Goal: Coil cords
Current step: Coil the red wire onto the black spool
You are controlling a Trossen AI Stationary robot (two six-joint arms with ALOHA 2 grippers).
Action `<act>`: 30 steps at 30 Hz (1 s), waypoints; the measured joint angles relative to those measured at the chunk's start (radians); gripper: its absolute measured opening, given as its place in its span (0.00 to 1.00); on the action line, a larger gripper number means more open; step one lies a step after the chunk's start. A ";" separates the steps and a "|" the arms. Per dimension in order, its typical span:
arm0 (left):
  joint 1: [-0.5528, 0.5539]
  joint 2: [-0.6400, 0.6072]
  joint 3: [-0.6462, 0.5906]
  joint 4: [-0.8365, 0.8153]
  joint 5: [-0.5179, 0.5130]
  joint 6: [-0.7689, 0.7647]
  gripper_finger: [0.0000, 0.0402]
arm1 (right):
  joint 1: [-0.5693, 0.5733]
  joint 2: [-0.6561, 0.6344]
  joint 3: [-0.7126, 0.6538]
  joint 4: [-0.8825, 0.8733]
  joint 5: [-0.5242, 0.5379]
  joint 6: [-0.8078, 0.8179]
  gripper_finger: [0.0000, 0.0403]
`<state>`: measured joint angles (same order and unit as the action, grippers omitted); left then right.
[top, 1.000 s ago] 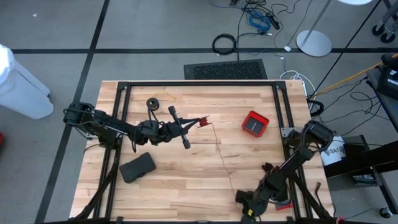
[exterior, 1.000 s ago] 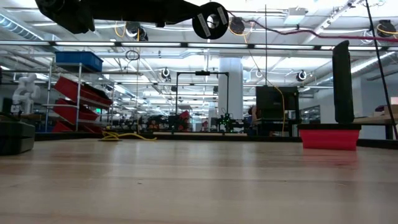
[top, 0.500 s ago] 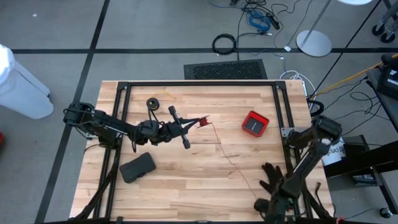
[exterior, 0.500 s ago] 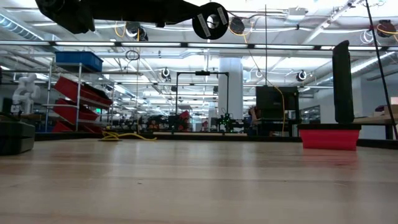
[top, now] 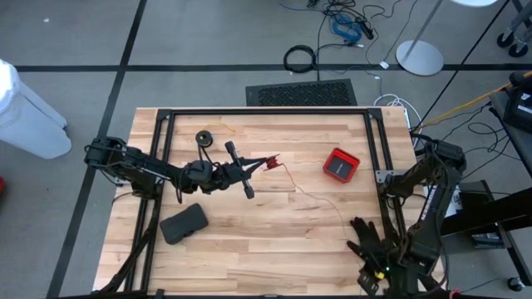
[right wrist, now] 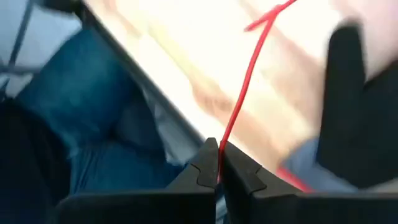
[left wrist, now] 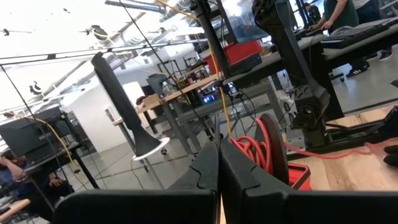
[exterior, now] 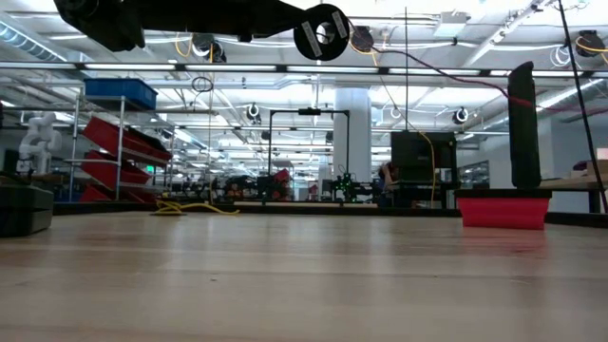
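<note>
The red cord (top: 320, 198) is being wound: it runs across the wooden table (top: 274, 241) from the left gripper (top: 268, 160), clamped on its coiled end mid-table, to the right gripper (top: 371, 272), pinched on its free end at the near right corner. The next wrap probably needs steady tension. The yellow-tan cord (top: 218, 129) and its spool (top: 204, 138) wait far left. Beyond the table, a workshop with loose floor cables (top: 349, 21).
</note>
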<state>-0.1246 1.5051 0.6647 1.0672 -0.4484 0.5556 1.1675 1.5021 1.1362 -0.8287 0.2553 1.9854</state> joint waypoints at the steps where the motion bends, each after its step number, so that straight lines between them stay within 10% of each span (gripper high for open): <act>1: 0.000 0.000 0.000 0.000 0.000 0.000 0.00 | -0.002 0.000 0.000 -0.020 0.031 -0.006 0.00; 9: 0.000 0.000 0.000 0.000 0.000 0.000 0.00 | -0.042 0.001 0.000 -0.285 -0.029 0.092 0.00; 16: 0.000 0.000 0.000 -0.005 0.000 -0.001 0.00 | -0.094 0.001 0.000 -0.290 0.358 -0.086 0.02; 30: 0.000 0.000 0.000 -0.015 0.001 -0.026 0.00 | -0.239 0.002 -0.033 -0.162 0.379 -0.315 0.52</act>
<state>-0.1246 1.5051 0.6647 1.0526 -0.4477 0.5301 0.9285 1.5040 1.1033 -0.9909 0.6339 1.6708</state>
